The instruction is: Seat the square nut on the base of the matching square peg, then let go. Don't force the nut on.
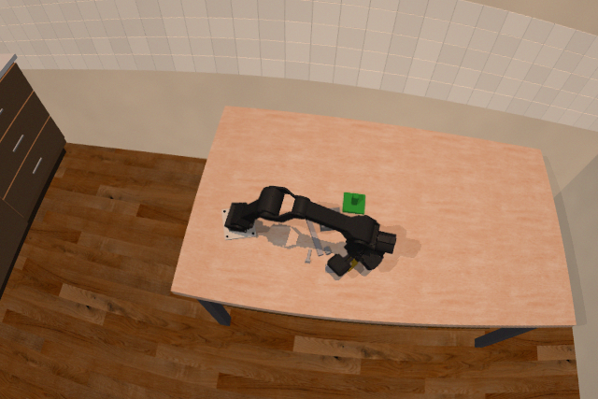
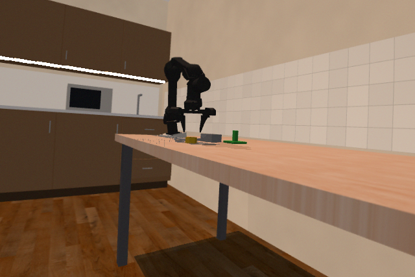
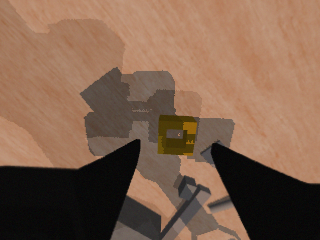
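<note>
The yellow square nut lies flat on the table, its square hole facing up. My gripper is open and empty, pointing down, with the nut below and between the two fingertips. In the side view the gripper hangs a little above the nut, not touching it. In the overhead view the gripper covers all but a sliver of the nut. The green peg on its flat green base stands upright behind the arm; it also shows in the side view.
A grey block sits between the nut and the green peg. A thin grey bar and a small grey piece lie left of the gripper. The arm's base is at the table's left side.
</note>
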`<state>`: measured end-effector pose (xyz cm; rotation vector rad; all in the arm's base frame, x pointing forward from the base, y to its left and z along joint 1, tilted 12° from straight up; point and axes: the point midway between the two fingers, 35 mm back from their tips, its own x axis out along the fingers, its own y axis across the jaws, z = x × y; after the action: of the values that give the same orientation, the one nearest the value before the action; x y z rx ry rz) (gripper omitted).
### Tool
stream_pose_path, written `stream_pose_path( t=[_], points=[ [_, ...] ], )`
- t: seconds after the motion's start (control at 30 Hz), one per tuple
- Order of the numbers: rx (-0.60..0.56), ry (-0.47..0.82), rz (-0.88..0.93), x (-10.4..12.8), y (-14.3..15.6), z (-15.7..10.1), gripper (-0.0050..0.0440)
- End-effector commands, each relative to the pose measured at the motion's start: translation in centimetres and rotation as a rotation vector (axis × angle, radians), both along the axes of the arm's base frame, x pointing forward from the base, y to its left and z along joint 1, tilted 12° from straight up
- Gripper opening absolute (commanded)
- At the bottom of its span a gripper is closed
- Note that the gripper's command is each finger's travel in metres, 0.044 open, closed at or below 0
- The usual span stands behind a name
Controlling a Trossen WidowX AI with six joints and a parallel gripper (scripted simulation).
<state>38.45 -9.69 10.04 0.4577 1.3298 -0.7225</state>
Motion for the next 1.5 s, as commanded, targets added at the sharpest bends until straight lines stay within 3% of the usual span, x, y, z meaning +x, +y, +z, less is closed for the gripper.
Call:
stream_pose_path(
  t=[0.0,0.57,0.63,0.7,0.73,1.3,1.47],
  points=[
    [-0.003,-0.007,-0.002,0.1,-0.4,-1.0,0.032],
    [-0.003,-0.007,-0.002,0.1,-0.8,-2.7,0.032],
    [-0.003,-0.007,-0.002,0.1,-0.8,-2.7,0.0272],
    [-0.003,-0.007,-0.002,0.1,-0.8,-2.7,0.0272],
    [-0.003,-0.007,-0.002,0.1,-0.8,-2.7,0.0248],
    [-0.003,-0.007,-0.002,0.1,-0.8,-2.7,0.0148],
    [-0.003,-0.007,-0.002,0.2,-0.7,-2.4,0.0028]
  ],
)
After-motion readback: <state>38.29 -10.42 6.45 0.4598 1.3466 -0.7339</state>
